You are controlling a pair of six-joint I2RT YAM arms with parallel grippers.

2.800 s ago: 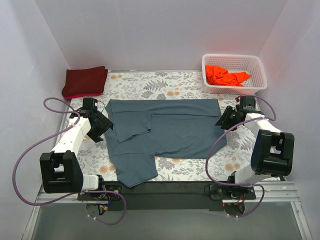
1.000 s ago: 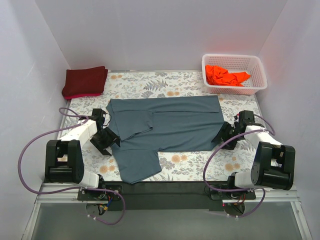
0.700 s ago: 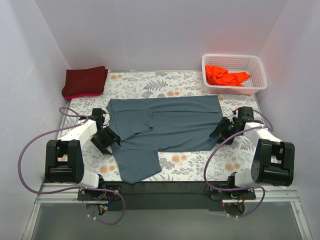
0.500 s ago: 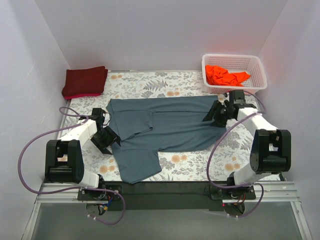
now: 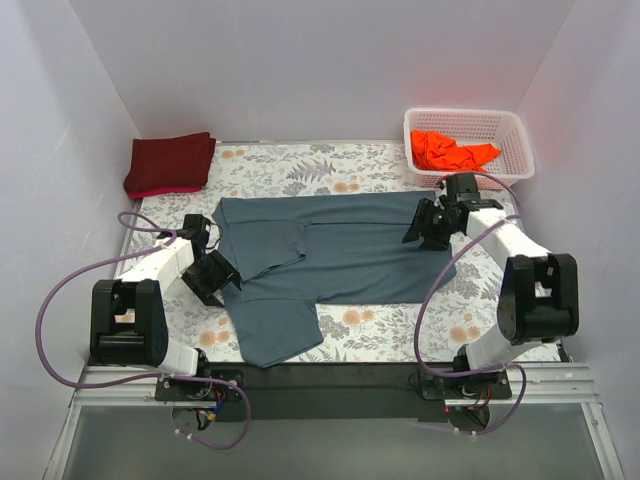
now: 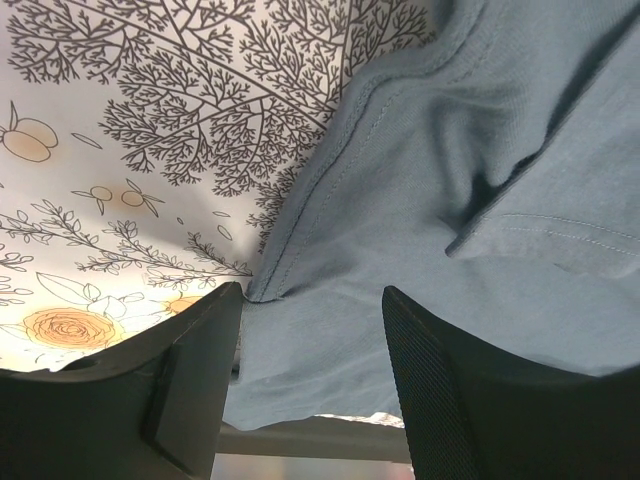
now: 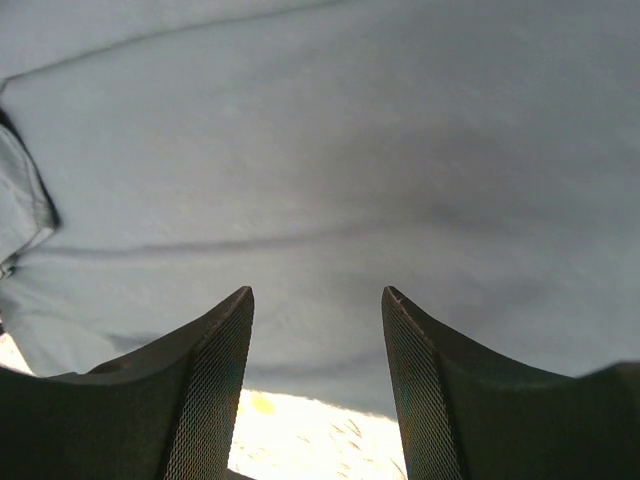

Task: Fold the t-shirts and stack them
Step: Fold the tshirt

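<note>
We see the flowered table (image 5: 350,165) carrying a blue-grey shirt (image 5: 340,255), which lies flat across its middle with one flap folded over on its left part. A white basket (image 5: 515,150) stands at the far right corner with an orange shirt (image 5: 450,152) crumpled inside it. A maroon shirt (image 5: 170,163) lies folded at the far left corner. The left end effector (image 5: 213,277) sits low at the blue-grey shirt's left edge, fingers spread with the hem between them. The right end effector (image 5: 425,225) hangs over its right part, fingers spread and holding nothing.
</note>
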